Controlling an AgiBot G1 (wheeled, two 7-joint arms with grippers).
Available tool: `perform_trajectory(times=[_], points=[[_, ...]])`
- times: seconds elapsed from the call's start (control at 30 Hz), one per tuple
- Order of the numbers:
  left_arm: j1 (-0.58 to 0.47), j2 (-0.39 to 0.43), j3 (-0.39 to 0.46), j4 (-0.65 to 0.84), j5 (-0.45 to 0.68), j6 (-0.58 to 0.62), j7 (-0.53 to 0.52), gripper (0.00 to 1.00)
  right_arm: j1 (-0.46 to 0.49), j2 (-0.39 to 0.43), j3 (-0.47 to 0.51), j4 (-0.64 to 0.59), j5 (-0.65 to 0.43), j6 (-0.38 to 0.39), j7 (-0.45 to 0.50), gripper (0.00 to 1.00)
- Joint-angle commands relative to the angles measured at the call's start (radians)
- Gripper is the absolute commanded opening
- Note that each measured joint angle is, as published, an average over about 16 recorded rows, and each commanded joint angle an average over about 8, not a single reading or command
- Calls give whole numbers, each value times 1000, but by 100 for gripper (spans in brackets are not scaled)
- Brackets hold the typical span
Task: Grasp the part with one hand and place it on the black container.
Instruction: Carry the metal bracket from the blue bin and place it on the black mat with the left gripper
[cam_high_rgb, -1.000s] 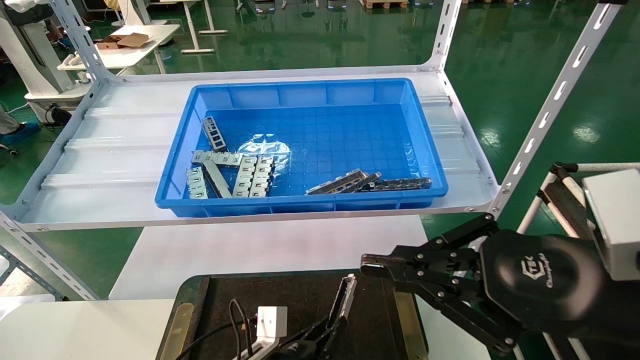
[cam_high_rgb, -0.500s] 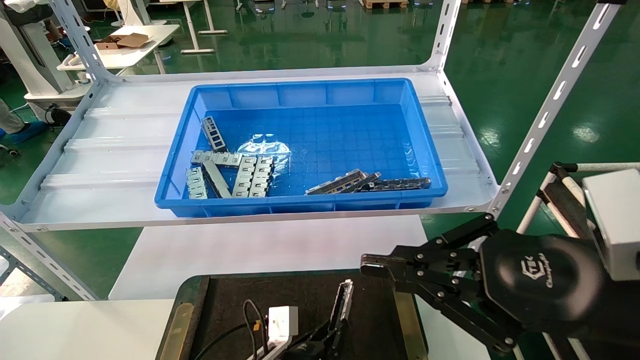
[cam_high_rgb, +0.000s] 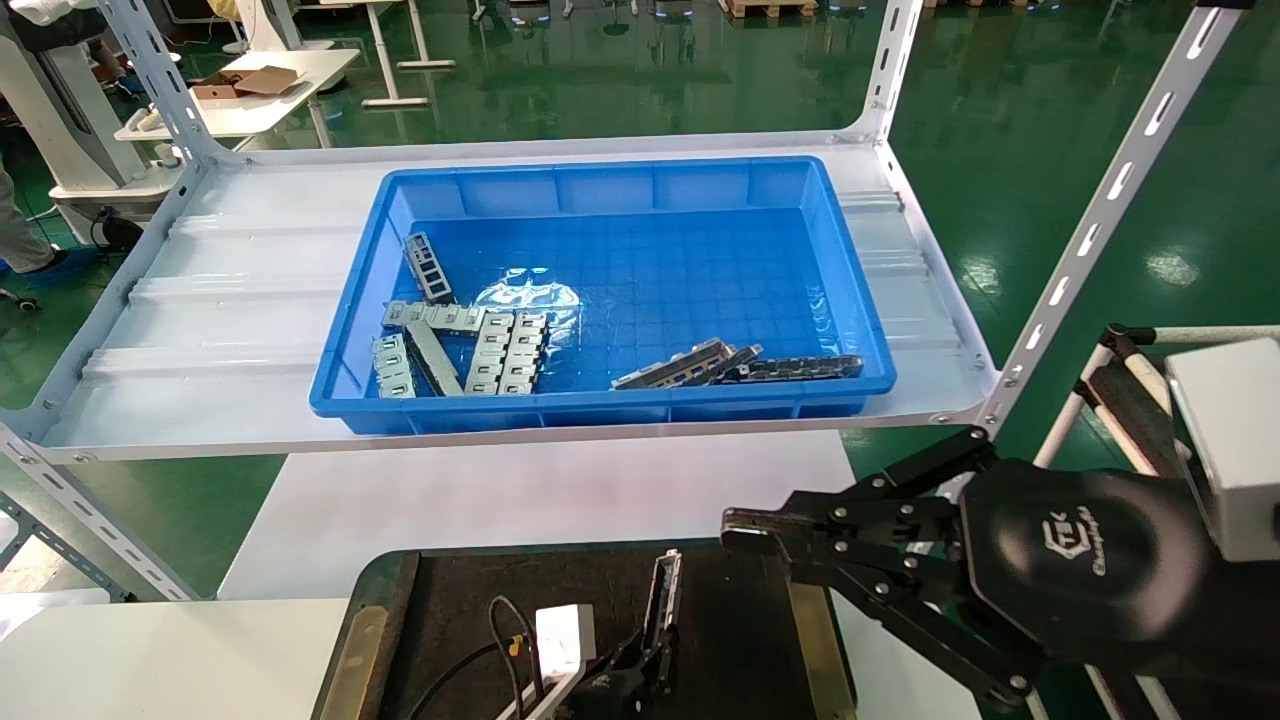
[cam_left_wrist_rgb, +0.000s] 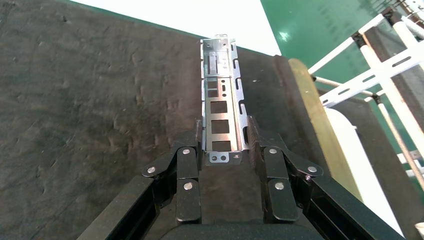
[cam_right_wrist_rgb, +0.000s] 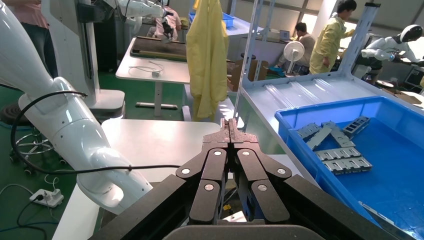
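At the near edge of the bench, the left gripper (cam_left_wrist_rgb: 224, 145) has its fingers (cam_left_wrist_rgb: 187, 150) closed against the side walls of the part (cam_left_wrist_rgb: 220, 100), holding it by one end. The slotted channel faces up and its far end points away from the robot. In the head view the part (cam_high_rgb: 660, 592) sits over the middle of the black container (cam_high_rgb: 450, 590), which lies at the bench's near edge with brass-coloured strips along its left and right sides. Whether the part's underside touches the rough black surface cannot be told.

The right gripper (cam_high_rgb: 740, 530) hangs above the container's far right corner, its fingers pressed together on nothing; the right wrist view shows its tips (cam_right_wrist_rgb: 229, 125) meeting.

Beyond the white bench top, on the shelf (cam_high_rgb: 200, 300), a blue bin (cam_high_rgb: 600, 185) holds more grey strips (cam_high_rgb: 500, 350) clustered at its near left and near right.
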Motion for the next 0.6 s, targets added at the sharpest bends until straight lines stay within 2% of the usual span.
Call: perform_trajectory(times=[0.03,0.17,0.2,0.23,0.3,0.43,0.47,0.53,0.57,0.6], points=[[3,12,-9,19,15,1,-5,0,0,0,0,0,0,0,0,0],[7,31,-24,55,44,14,-17,0,0,0,0,0,0,0,0,0],[8,36,-28,63,51,18,-20,0,0,0,0,0,0,0,0,4],[9,39,-31,70,59,22,-23,1,0,0,0,0,0,0,0,13],[12,45,-38,81,71,29,-30,10,0,0,-1,0,0,0,0,38],[18,54,-51,97,91,38,-45,59,0,0,-1,0,1,0,0,88],[20,55,-53,99,95,39,-49,71,0,0,-1,0,1,0,0,97],[22,57,-57,103,102,42,-56,92,0,0,-1,0,1,0,0,100],[23,58,-59,104,105,43,-60,98,0,0,-1,0,1,0,-1,100],[24,59,-61,105,109,45,-63,100,0,0,-1,0,1,0,-1,100]])
